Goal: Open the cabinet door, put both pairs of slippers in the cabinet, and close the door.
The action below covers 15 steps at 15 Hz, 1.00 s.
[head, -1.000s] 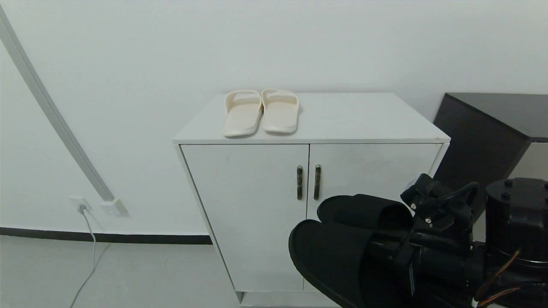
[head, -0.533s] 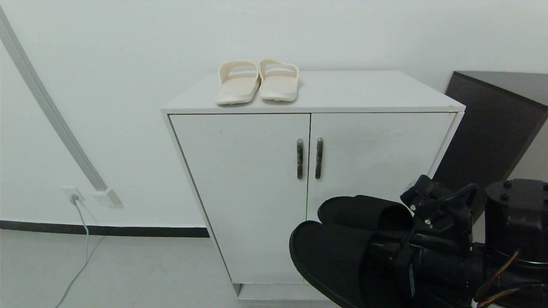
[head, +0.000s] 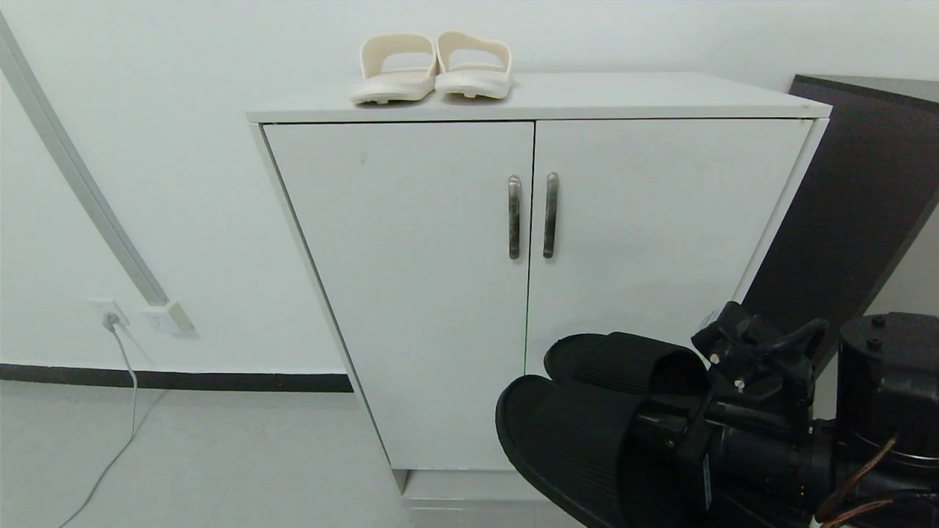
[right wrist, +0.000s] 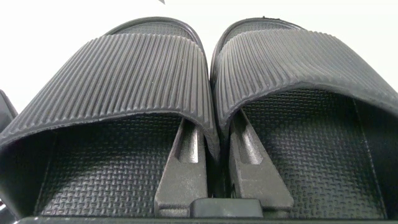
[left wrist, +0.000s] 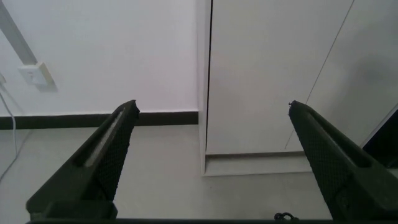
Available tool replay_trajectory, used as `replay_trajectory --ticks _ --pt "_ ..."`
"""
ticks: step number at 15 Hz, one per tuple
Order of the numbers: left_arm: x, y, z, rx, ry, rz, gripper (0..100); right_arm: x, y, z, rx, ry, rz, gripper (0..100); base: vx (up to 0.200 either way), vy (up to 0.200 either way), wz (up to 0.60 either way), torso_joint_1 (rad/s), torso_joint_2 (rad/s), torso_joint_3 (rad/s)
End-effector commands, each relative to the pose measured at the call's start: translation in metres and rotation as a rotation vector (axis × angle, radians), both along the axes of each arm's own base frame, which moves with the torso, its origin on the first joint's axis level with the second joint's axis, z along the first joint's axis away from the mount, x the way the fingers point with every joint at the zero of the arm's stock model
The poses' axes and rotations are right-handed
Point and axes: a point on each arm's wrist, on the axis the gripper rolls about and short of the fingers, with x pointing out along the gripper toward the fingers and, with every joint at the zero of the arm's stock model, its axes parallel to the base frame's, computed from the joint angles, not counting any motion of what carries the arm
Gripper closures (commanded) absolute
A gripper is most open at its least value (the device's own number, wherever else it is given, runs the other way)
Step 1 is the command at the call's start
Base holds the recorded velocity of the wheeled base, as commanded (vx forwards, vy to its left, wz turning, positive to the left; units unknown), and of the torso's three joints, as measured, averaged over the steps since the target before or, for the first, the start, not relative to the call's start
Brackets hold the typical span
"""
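The white cabinet (head: pixel 411 293) stands against the wall with both doors shut, its two metal handles (head: pixel 532 216) side by side at the middle. A beige pair of slippers (head: pixel 433 70) rests on its top, towards the left. Low in front of the right door, my right gripper (right wrist: pixel 217 168) is shut on the black pair of slippers (head: pixel 587 418), one finger inside each slipper and their inner walls pinched together. My left gripper (left wrist: pixel 212 107) is open and holds nothing, facing the cabinet's (left wrist: pixel 267 74) bottom left corner from a distance.
A dark piece of furniture (head: pixel 858 205) stands just right of the cabinet. On the wall to the left are a slanted grey conduit (head: pixel 73 169) and a socket (head: pixel 110 319) with a cable trailing onto the bare grey floor (head: pixel 183 455).
The head camera has moved lower, so the cabinet and beige slippers sit higher in the picture. The right gripper with the black slippers holds its place in view.
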Motion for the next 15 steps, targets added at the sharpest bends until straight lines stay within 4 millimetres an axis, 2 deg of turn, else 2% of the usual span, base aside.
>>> replay_trajectory --ticks 1,3,4,5,6,7,8,10,11,15 --pt "0.0 0.0 0.0 -0.005 0.001 0.001 0 0.0 0.0 -0.001 -0.002 0.002 0.001 100 0.0 0.0 0.0 -0.002 0.37 0.359" --pt "0.0 0.0 0.001 -0.006 -0.002 0.002 0 0.0 0.0 -0.001 -0.003 0.005 0.001 100 0.0 0.0 0.0 -0.005 0.17 0.161" --pt "-0.003 0.0 0.013 -0.023 -0.043 -0.001 0 0.0 0.0 -0.002 -0.004 0.006 -0.001 100 0.0 0.0 0.0 -0.002 0.08 0.041" --pt "-0.007 0.0 0.043 -0.092 -0.08 -0.01 0 0.001 -0.001 -0.001 -0.003 0.005 -0.007 100 0.0 0.0 0.0 0.0 0.0 0.0" --pt "-0.007 0.0 0.048 -0.107 -0.075 -0.014 0 0.002 -0.001 -0.001 -0.003 0.006 -0.007 100 0.0 0.0 0.0 0.0 0.0 0.0" --pt "0.0 -0.001 0.07 -0.125 -0.027 -0.047 0 0.002 -0.002 -0.001 -0.002 0.006 -0.009 100 0.0 0.0 0.0 0.0 0.0 0.0" --pt "0.013 -0.003 0.079 -0.128 0.049 -0.15 0 0.002 -0.002 -0.001 -0.001 0.004 -0.01 100 0.0 0.0 0.0 0.0 0.0 0.0" --pt "0.027 -0.005 0.09 -0.131 0.084 -0.275 0 0.002 -0.002 -0.001 0.0 0.003 -0.01 100 0.0 0.0 0.0 0.0 0.0 0.0" --pt "0.042 -0.008 0.103 -0.135 0.098 -0.371 0 0.001 -0.003 -0.001 0.001 0.005 -0.008 100 0.0 0.0 0.0 0.0 0.0 0.0" --pt "0.088 -0.015 0.132 -0.139 0.101 -0.535 0 -0.002 -0.004 -0.002 0.005 0.015 0.033 100 0.0 0.0 0.0 0.0 0.0 0.0"
